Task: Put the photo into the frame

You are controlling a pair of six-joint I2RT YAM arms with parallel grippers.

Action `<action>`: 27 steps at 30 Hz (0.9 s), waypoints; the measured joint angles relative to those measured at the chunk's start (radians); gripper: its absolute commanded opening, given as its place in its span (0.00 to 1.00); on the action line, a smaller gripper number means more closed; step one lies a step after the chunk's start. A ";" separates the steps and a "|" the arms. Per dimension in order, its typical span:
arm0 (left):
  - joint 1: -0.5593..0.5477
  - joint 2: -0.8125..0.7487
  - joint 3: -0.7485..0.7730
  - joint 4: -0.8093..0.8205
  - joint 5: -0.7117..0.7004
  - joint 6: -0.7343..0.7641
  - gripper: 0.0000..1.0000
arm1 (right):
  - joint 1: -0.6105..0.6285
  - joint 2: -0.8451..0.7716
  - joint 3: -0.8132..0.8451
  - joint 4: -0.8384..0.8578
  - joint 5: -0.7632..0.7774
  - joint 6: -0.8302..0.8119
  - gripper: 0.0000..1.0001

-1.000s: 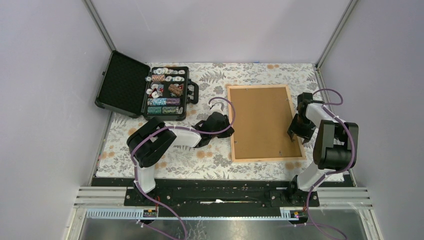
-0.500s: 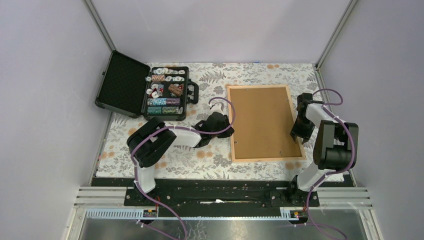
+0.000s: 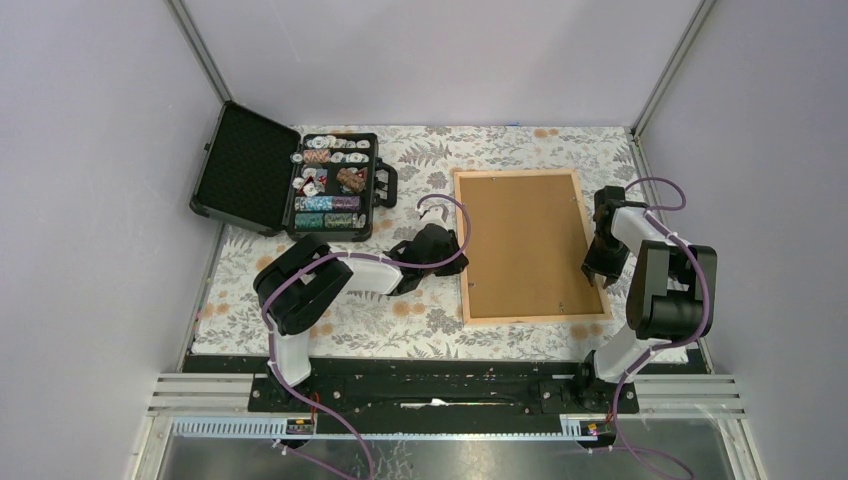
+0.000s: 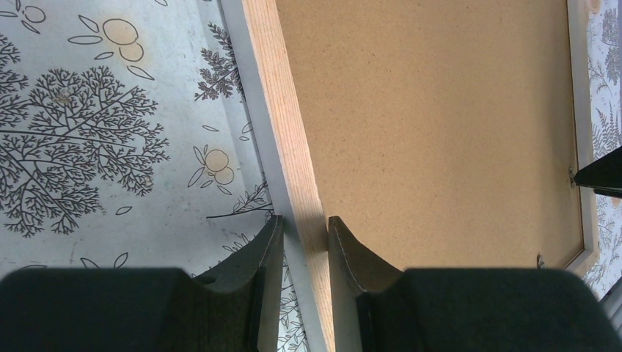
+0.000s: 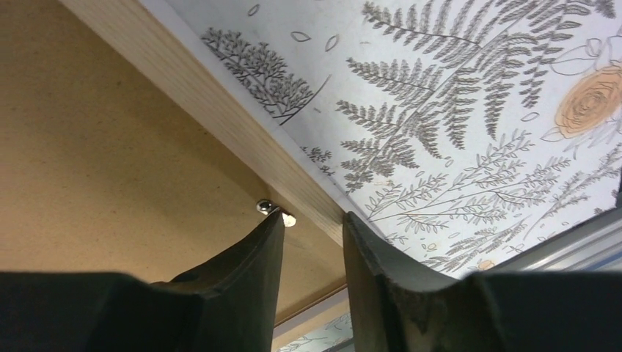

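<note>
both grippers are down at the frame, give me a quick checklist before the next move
1. left gripper astride the frame at its left rail, fingers against both sides: ok
2. right gripper astride the right rail: ok; clamped firmly: no
3. backing board lying flat inside the frame: ok
4. metal tab clear of the right fingers: cannot tell, it sits right at one fingertip
5. photo under the board: cannot tell, none in view
6. chip case apart from the frame: ok
</note>
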 measured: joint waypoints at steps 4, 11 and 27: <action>0.000 0.000 0.000 0.000 0.000 0.000 0.00 | 0.004 -0.014 -0.009 0.013 -0.021 0.000 0.51; 0.000 0.000 0.000 0.000 0.000 0.000 0.00 | 0.013 -0.016 -0.019 0.013 -0.022 0.000 0.51; 0.000 0.000 0.000 0.000 0.000 0.000 0.00 | 0.019 0.019 0.009 -0.024 0.034 0.003 0.36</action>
